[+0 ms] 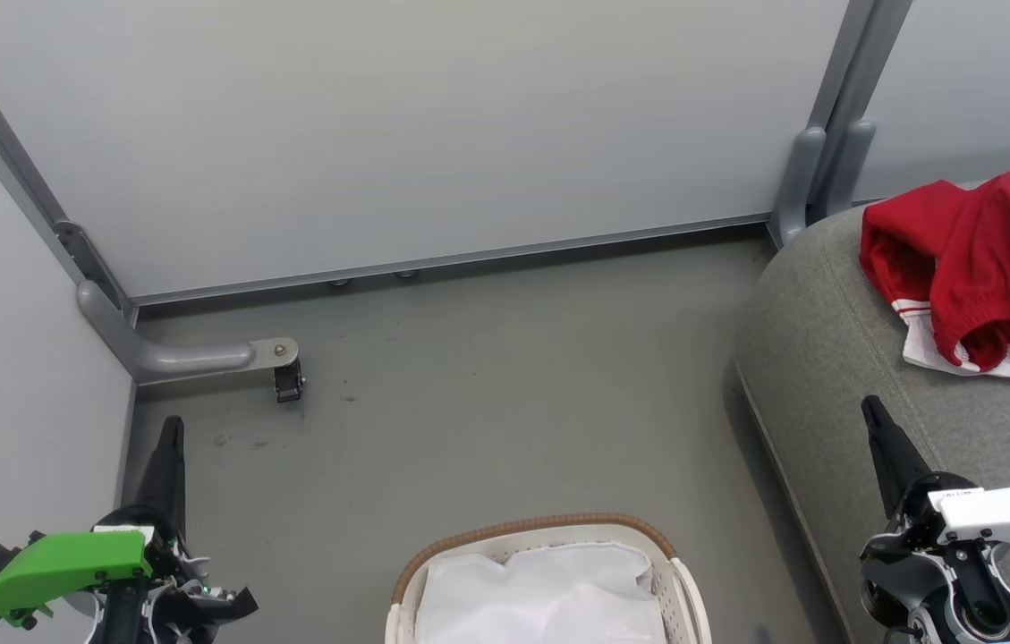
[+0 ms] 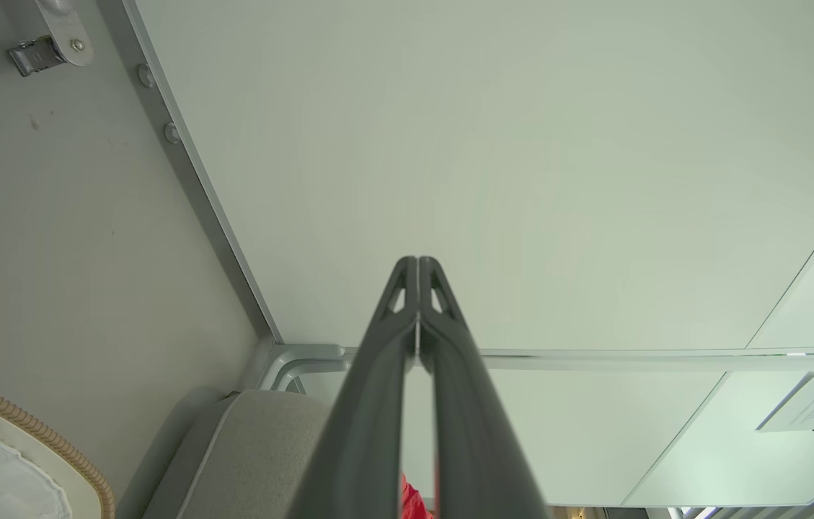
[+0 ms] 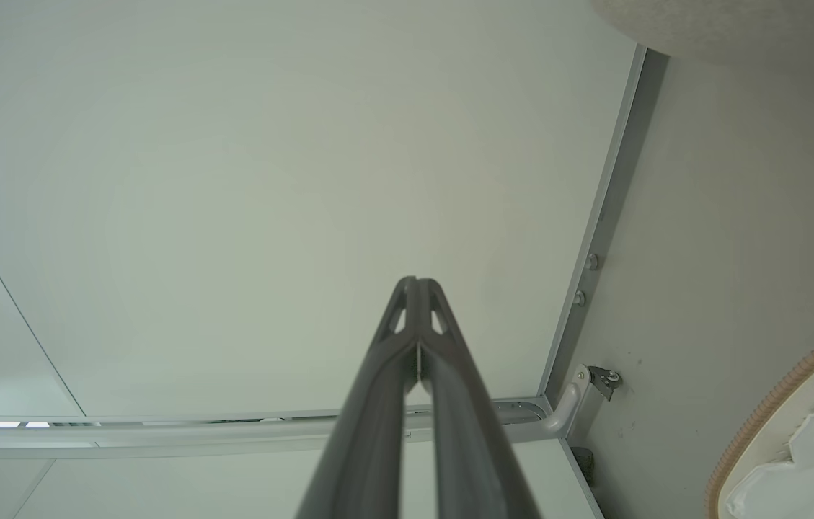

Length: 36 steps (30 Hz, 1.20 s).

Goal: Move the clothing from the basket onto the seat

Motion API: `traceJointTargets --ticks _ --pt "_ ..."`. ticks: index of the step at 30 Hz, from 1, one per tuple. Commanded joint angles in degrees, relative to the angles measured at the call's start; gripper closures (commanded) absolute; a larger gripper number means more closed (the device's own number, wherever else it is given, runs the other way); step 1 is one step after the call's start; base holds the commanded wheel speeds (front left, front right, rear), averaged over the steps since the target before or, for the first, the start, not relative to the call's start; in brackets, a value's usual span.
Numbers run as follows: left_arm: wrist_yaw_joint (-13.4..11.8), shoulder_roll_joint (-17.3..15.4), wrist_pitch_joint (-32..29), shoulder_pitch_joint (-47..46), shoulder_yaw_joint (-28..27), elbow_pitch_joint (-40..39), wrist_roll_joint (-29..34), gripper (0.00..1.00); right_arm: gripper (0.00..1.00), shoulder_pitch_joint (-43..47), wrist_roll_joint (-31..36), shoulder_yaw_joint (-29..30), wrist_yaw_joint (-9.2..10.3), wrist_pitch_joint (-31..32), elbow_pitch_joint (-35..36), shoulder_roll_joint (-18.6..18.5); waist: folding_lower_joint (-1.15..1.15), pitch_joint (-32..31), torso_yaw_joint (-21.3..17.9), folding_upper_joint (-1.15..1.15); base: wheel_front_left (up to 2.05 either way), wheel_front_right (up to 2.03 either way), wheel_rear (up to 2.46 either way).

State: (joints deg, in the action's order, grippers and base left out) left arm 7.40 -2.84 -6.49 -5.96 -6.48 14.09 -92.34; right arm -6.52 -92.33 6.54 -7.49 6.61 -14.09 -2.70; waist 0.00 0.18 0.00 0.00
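With left hand [image 1: 172, 425] and right hand [image 1: 871, 407] pinched shut and empty, peek in the basket [image 1: 540, 523] for hidden red; leave the clothing [image 1: 997, 259] on the seat [image 1: 827, 358].

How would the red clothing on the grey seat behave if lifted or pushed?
Probably floppy: the clothing lies crumpled in soft folds on the seat, so it would likely sag from a pinch. It looks thin, so probably light. Pushed, it would likely bunch rather than slide.
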Motion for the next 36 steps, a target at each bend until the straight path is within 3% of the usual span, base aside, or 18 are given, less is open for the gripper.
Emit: traceJointTargets --ticks 1,36 --pt "0.2 -0.2 -0.2 -0.6 -0.2 -0.1 -0.2 1.00 1.00 0.6 -0.2 0.1 0.00 0.1 0.2 -0.3 0.00 0.0 0.0 0.00 0.00 0.00 0.00" --pt "0.2 -0.2 -0.3 -0.6 -0.2 -0.1 -0.1 1.00 1.00 0.6 -0.2 0.1 0.00 0.1 0.2 -0.3 0.00 0.0 0.0 0.00 0.00 0.00 0.00"
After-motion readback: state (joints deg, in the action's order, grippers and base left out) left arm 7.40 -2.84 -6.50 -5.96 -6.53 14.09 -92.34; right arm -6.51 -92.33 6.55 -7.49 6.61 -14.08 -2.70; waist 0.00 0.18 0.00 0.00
